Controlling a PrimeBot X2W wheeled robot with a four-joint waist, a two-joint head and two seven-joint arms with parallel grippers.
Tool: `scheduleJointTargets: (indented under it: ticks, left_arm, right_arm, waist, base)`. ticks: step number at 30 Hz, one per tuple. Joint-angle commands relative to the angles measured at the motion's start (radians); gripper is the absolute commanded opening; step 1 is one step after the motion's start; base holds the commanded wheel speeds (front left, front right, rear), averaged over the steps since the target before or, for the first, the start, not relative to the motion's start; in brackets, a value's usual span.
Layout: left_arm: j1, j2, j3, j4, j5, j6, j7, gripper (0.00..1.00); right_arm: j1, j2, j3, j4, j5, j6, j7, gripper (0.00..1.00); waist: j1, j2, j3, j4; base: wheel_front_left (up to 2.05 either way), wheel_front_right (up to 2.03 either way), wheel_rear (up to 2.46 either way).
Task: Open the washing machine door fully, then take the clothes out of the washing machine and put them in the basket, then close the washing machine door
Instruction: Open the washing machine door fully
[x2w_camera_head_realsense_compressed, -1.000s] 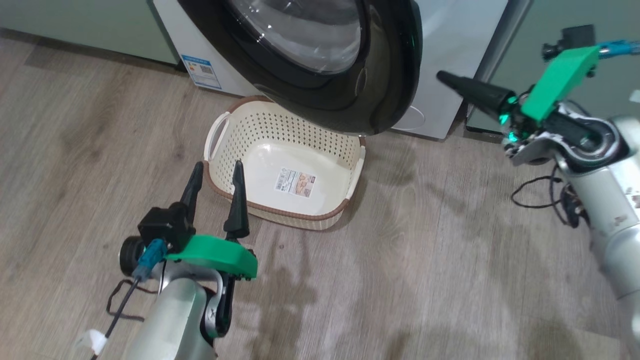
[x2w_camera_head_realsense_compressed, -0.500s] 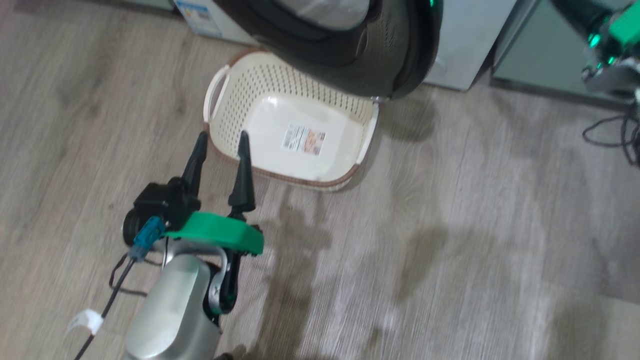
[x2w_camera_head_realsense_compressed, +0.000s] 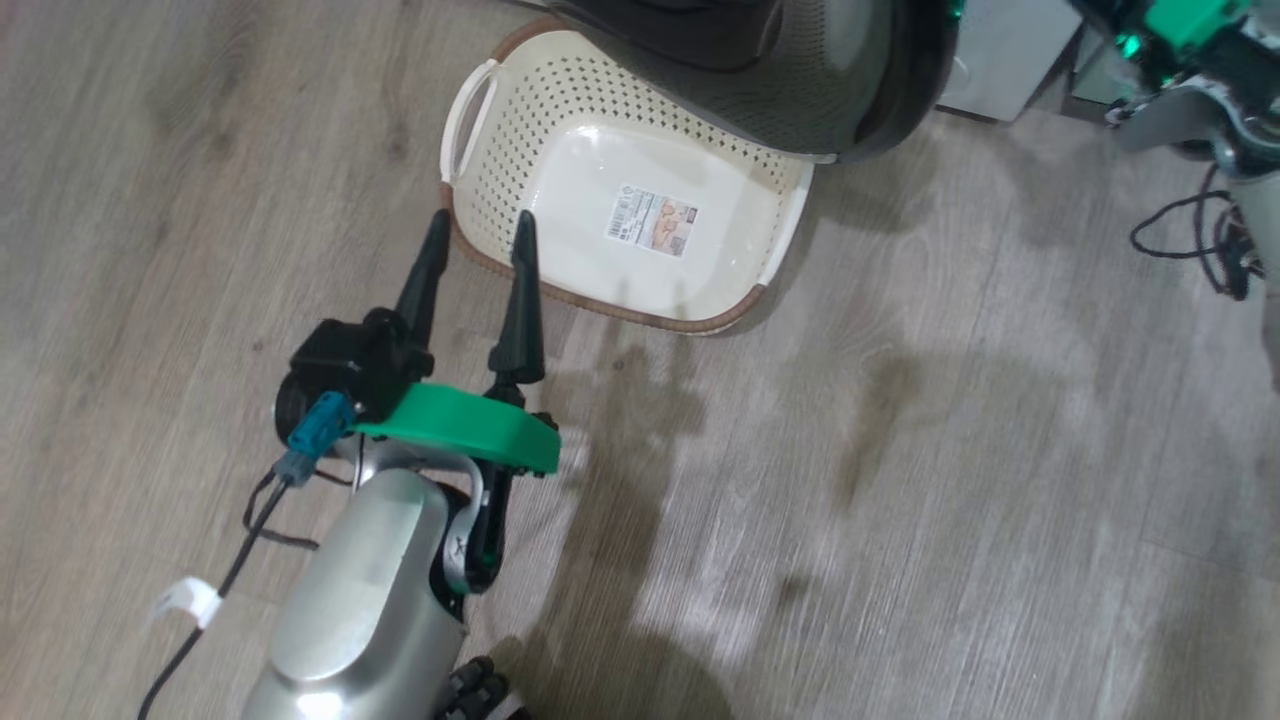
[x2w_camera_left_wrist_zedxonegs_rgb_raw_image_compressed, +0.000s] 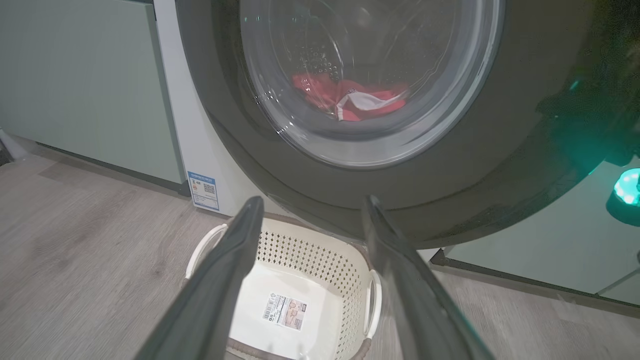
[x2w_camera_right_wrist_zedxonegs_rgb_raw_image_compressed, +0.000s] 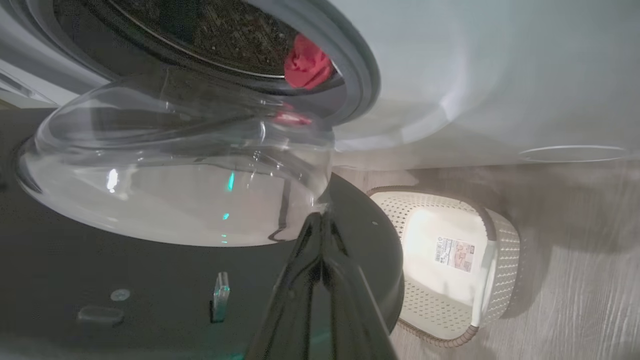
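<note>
washing machine door (x2w_camera_right_wrist_zedxonegs_rgb_raw_image_compressed: 165, 180) open over basket (x2w_camera_right_wrist_zedxonegs_rgb_raw_image_compressed: 507, 260); clothes (x2w_camera_right_wrist_zedxonegs_rgb_raw_image_compressed: 306, 67) inside washing machine (x2w_camera_right_wrist_zedxonegs_rgb_raw_image_compressed: 450, 65).

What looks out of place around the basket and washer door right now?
Nothing spilled or broken. The one oddity: the washing machine door overhangs the far side of the basket, covering part of its opening. Dark patches on the floor look like shadows, though I cannot rule out damp.

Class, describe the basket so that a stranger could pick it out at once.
Find the big white washing machine with its round black door open. On the floor, partly under that door, sits the basket: cream, perforated, brown-rimmed, with a paper label inside.
</note>
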Motion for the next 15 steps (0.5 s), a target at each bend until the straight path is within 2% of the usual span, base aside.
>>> scheduleJointTargets:
  ticks: [1, 15]
  left_arm:
    - [-0.024, 0.019, 0.021, -0.034, -0.007, 0.009, -0.006, 1.00]
    - [-0.003, 0.019, 0.028, -0.029, -0.014, 0.015, -0.006, 1.00]
  right_arm:
    - [-0.013, 0.021, 0.010, -0.026, 0.000, 0.008, 0.010, 0.00]
    - [0.115, 0.058, 0.071, -0.074, 0.045, 0.008, 0.054, 0.00]
  waist:
    - [0.0000, 0.0001, 0.001, 0.008]
    - [0.0000, 0.0001, -0.044, 0.019]
  base:
    - [0.00, 0.00, 0.00]
    - [0.00, 0.00, 0.00]
